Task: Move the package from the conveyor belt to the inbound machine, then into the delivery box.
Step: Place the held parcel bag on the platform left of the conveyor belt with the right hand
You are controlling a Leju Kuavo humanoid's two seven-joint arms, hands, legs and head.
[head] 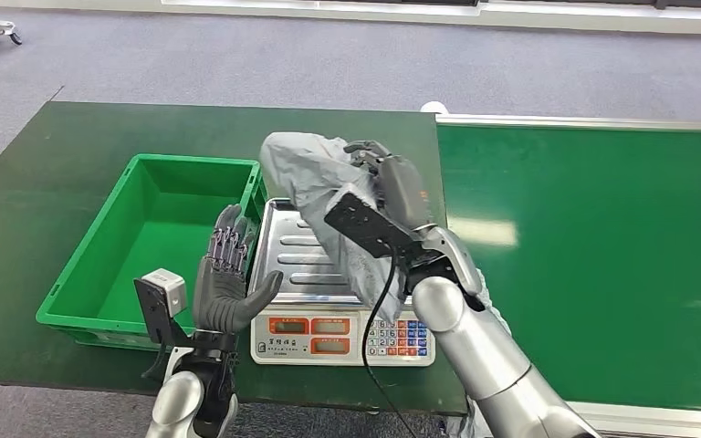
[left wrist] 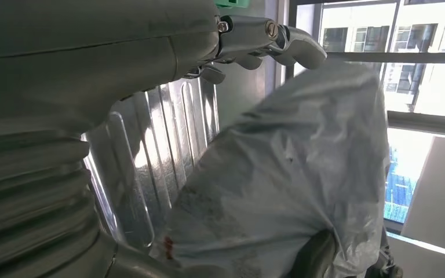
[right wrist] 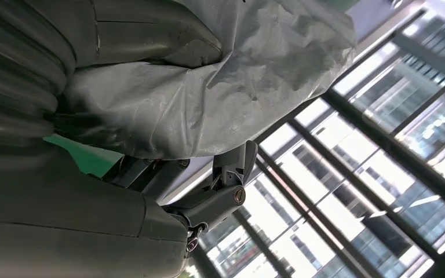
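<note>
Above the scale [head: 310,260]: grey package [head: 315,187], held by right hand [head: 385,182].
Left hand [head: 226,283]: fingers spread, holding nothing, beside green box [head: 91,274].

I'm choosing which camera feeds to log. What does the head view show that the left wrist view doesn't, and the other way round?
Head view alone: the green bin, the scale's keypad and the conveyor belt. Left wrist view alone: windows behind. Both: the package, the scale's ribbed tray and the left hand.
</note>
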